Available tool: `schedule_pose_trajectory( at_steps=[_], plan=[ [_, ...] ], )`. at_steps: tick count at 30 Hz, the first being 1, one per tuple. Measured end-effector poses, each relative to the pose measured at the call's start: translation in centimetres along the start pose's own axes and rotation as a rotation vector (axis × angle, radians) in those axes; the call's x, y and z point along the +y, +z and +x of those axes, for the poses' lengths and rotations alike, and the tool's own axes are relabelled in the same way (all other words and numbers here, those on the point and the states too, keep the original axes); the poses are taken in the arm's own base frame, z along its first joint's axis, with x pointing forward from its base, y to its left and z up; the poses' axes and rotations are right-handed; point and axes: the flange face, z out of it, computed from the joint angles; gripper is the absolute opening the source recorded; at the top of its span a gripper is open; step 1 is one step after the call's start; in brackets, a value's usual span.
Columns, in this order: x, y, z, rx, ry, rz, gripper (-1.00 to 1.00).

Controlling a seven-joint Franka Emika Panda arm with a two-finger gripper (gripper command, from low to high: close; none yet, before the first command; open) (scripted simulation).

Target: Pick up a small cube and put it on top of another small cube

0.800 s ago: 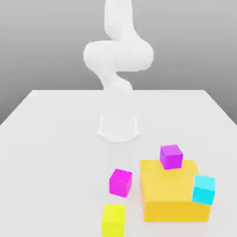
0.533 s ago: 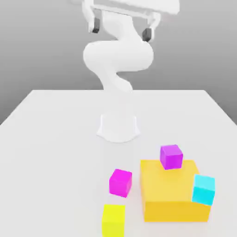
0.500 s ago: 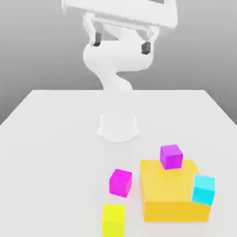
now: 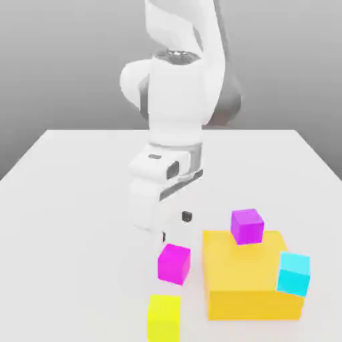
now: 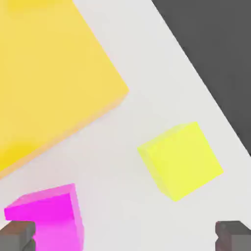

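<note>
1. Blocks sit on your white table (image 4: 80, 174): a pink cube (image 4: 174, 263), a purple cube (image 4: 247, 226), a yellow cube (image 4: 164, 316), a light blue cube (image 4: 294, 273) and a big orange block (image 4: 250, 280).
2. Your gripper (image 4: 175, 226) hangs low over the table, just above the pink cube. You can see its two dark fingertips (image 4: 187, 216) in the exterior view.
3. Your jaws are wide apart. Nothing is between them, and they do not touch any block.
4. Your pink cube rests on the table, just beside the big orange block, on the exterior view's left of it. A small gap of table shows between the two.
5. Your yellow cube sits on the table near the pink cube, closer to the front edge in the exterior view.
6. Your purple cube sits on top of the big orange block, near its back edge.
7. Your light blue cube is at the big orange block's corner, on the exterior view's right. You cannot tell what it rests on.
8. Look at the hand view: the pink cube (image 5: 51, 215) is near one dark fingertip (image 5: 17, 236), the yellow cube (image 5: 180, 160) lies apart from it, and the big orange block (image 5: 49, 78) is close by.
</note>
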Motion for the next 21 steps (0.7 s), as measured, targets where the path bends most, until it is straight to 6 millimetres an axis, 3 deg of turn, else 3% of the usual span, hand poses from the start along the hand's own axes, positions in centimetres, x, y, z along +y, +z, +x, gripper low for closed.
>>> schedule_pose_trajectory(
  at_steps=[2, 9, 10, 17, 21],
  plan=[
    [-0.6, 2.3, -1.6, -0.037, -0.063, 0.019, 0.00],
    [-0.9, 8.0, -2.2, -0.049, -0.084, 0.022, 0.00],
    [-0.9, 8.7, -2.4, -0.050, -0.085, 0.023, -1.00],
    [-0.9, 8.9, -2.4, -0.051, -0.084, 0.025, -1.00],
    [-0.8, 6.2, -2.1, -0.050, -0.083, 0.024, -1.00]
  ],
)
